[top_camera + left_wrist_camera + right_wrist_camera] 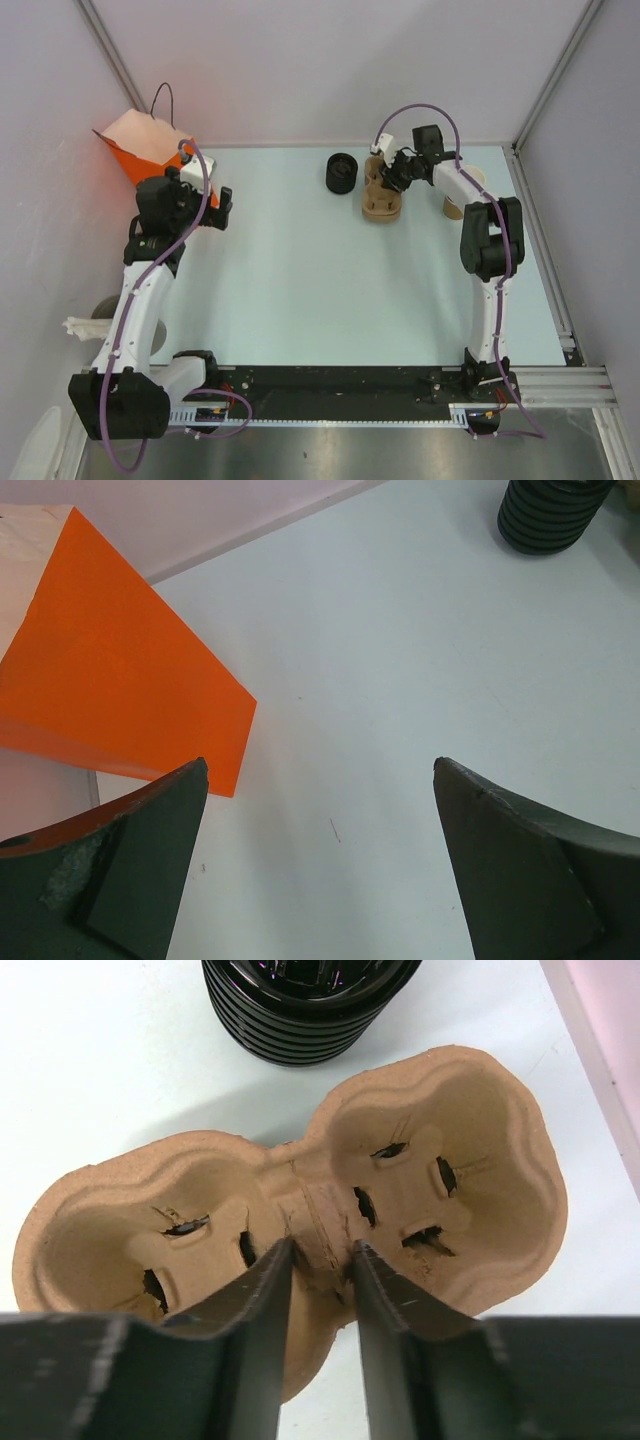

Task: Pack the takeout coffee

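While the pale table (300,290) stretches bare between the two arms and an orange bag (140,145) stands upright at the far left corner, the left claw (320,810) hangs just beside that bag with its jaws wide apart and nothing between them; across the table the right claw (322,1250) has its jaws drawn narrow over the middle ridge of the cardboard carrier (440,1160), both fingers seemingly pressed to it, both wells empty; a stack of black lids (300,1010) stands just left of the carrier, and tan cups (453,208) peek out from behind the right arm, so the coffee cup and its lid cannot be singled out yet; the cup is likely light and thin-walled, easily crushed, best pinched gently on its side wall below the rolled rim, and the lid likely slick, thin plastic best taken by its edge
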Robot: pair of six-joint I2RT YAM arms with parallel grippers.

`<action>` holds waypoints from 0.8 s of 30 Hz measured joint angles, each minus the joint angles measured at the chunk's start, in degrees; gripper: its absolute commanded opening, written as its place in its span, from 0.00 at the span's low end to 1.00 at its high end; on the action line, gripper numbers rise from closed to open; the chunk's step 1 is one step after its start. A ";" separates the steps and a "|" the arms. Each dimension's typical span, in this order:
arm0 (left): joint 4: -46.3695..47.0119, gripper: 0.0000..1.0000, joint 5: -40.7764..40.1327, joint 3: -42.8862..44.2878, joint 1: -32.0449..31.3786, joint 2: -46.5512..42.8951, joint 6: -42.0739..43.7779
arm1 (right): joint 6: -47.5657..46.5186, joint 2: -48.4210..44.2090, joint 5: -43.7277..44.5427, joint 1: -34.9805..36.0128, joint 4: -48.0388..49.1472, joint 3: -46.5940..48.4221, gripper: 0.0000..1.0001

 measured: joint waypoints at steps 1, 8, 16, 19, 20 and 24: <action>-0.02 1.00 0.04 0.00 0.00 0.00 0.00 | 0.09 0.00 -0.02 -0.04 0.00 0.00 0.30; -0.02 0.99 0.13 0.00 0.00 0.00 0.00 | 0.63 0.00 -0.35 -0.11 0.00 0.00 0.19; -0.02 0.99 0.26 0.00 0.00 0.02 -0.02 | 2.16 0.00 -0.35 -0.20 0.15 0.00 0.15; -0.02 0.99 0.63 0.00 0.00 0.02 -0.02 | 2.78 -0.04 -0.37 -0.24 0.15 0.00 0.15; 0.00 0.99 0.68 0.00 0.00 0.02 -0.02 | 3.10 -0.13 -0.37 -0.26 0.13 0.00 0.15; -0.02 0.99 1.07 0.00 0.00 0.02 -0.04 | 3.67 -1.05 -0.42 -0.39 0.11 0.00 0.15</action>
